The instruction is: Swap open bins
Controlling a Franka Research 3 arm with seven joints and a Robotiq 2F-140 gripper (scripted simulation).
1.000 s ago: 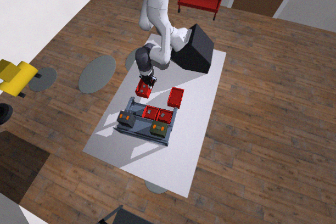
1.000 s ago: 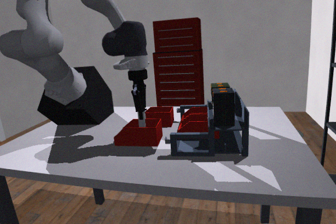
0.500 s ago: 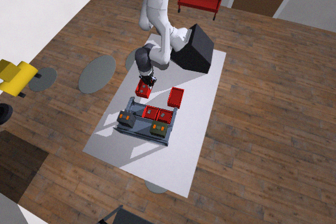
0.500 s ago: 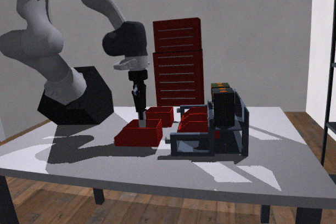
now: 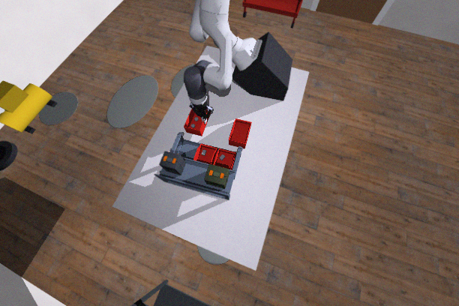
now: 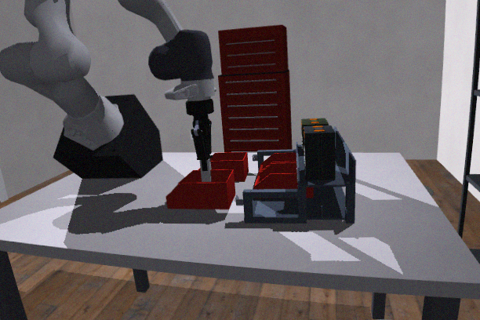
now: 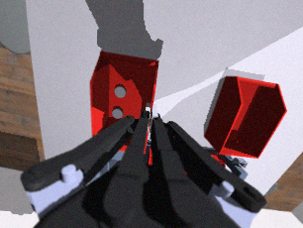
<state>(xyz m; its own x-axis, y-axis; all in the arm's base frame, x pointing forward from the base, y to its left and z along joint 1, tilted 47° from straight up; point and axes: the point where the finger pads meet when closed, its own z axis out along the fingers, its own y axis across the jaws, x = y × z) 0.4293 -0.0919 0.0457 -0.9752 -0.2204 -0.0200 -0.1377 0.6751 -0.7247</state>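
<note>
The jaws [image 5: 205,120] [image 6: 205,180] are closed on a side wall of the red bin with round parts [image 5: 195,126] [image 6: 200,195] [image 7: 121,76], pointing down into its rim. Whether its base touches the table [image 5: 259,193] [image 6: 157,251] [image 7: 188,45], I cannot tell. The empty red bin [image 5: 240,133] [image 6: 234,165] [image 7: 259,119] stands on the table, apart from the jaws. Beyond them, the shelf [image 5: 238,161] [image 6: 274,192] bears two red bins side by side.

Matt grey tbl top [image 5: 240,223] [image 6: 157,234], wood-look flr [image 5: 349,141] [image 6: 106,285], red plastic-look bins [image 5: 240,133] [image 6: 201,195] [image 7: 223,111].
</note>
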